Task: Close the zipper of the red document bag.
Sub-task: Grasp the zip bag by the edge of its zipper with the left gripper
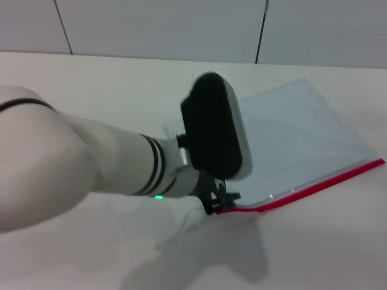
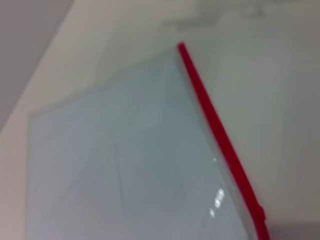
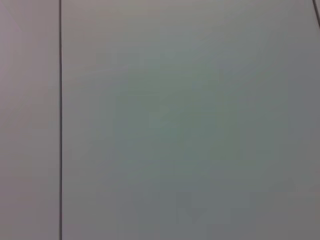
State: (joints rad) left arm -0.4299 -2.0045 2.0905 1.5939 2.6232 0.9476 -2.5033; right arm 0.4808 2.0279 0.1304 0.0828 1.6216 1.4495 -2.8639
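Observation:
The red document bag lies flat on the table, a pale blue-grey translucent pouch. Its zipper is a thin red strip along the near long edge. My left arm reaches across from the left, and my left gripper is down at the left end of that strip, mostly hidden under the wrist. The left wrist view looks along the bag and the zipper, with a small red bump on the strip close to the camera. The slider cannot be made out. My right gripper is out of view.
The bag rests on a pale table, with a grey panelled wall behind it. The right wrist view shows only a plain wall with a dark seam.

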